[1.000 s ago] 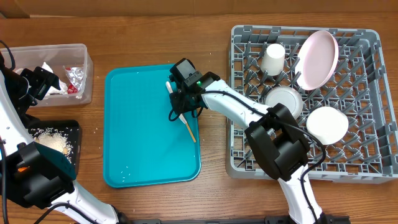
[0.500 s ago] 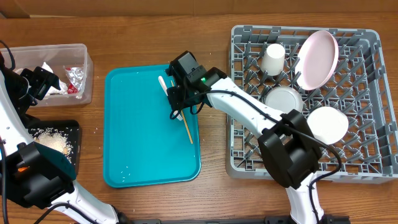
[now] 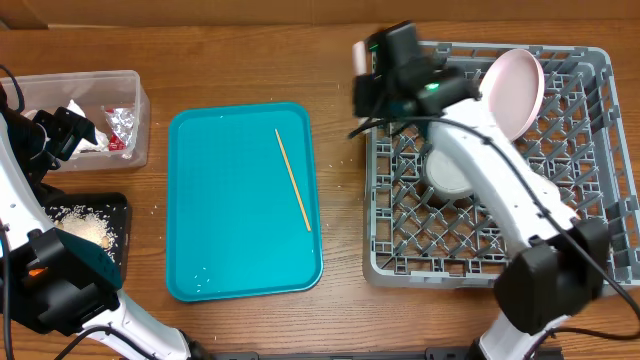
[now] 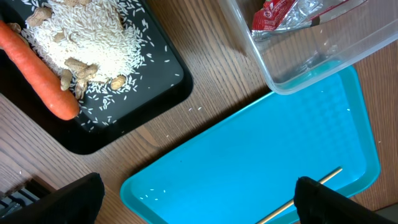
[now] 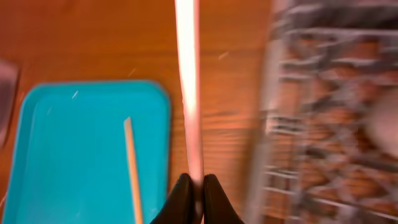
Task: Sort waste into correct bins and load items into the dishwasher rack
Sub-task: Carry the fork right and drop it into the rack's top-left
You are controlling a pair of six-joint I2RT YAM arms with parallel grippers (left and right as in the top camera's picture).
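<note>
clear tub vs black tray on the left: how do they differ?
Walls: the clear tub is see-through and deep; the black tray is opaque and shallow.
Contents: the clear tub holds a red wrapper and foil; the black tray holds rice and a carrot.
Place: in the overhead view the tub lies nearer the top edge, the tray below it.
Shared: both are rectangular and sit left of the teal tray.

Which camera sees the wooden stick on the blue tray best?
Overhead: the wooden stick shows whole, lying on the teal tray. Left wrist catches only one end; right wrist shows it blurred.
</note>
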